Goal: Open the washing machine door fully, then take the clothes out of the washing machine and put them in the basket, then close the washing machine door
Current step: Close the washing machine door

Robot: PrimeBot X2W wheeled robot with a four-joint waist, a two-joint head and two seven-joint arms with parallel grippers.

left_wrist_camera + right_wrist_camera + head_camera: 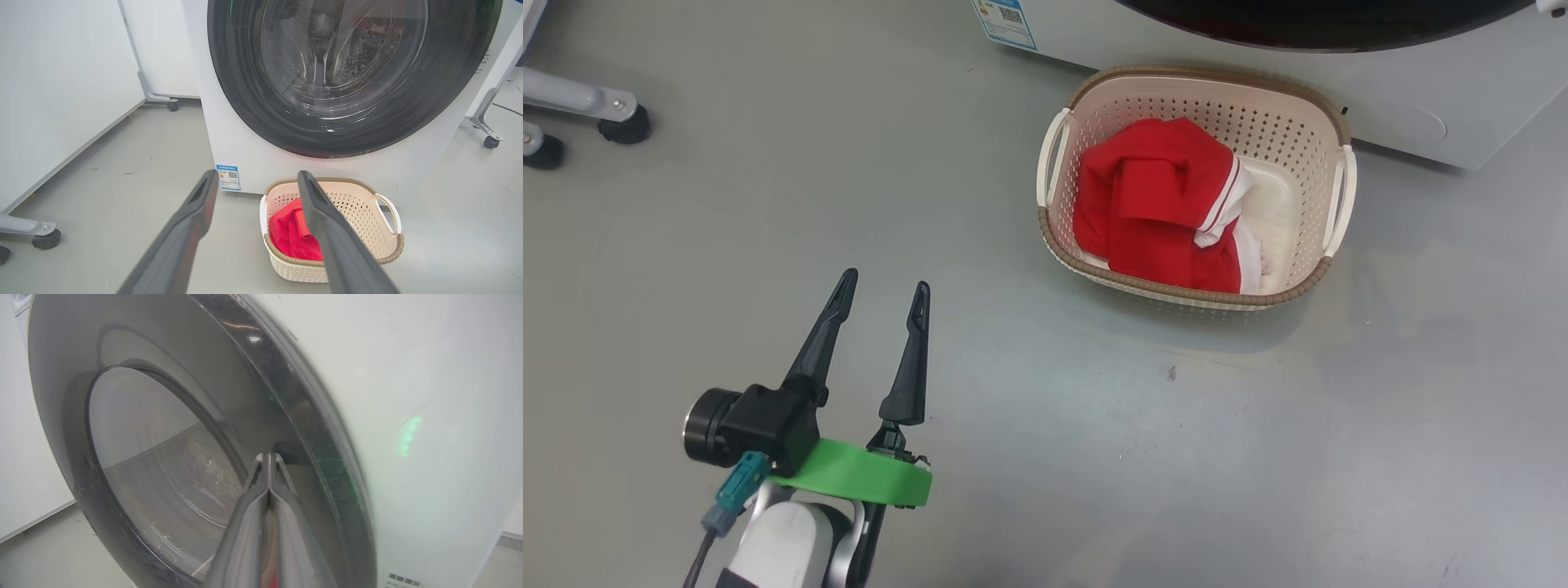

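Nearest the head camera, the left gripper [885, 280] hung over bare floor [768, 204], fingers spread wide with nothing between them, likely parked clear of the work. The clothes [1152, 204] lay in the basket [1342, 192], which stood just before the washing machine [1421, 106], handy for unloading. The right gripper [268, 456], fingers pressed together, pointed at the washing machine door [306, 416] near its rim, seemingly to push it shut. Whether the door was latched, or the fingertips touched it, could not be made out; the head view cut off most of it.
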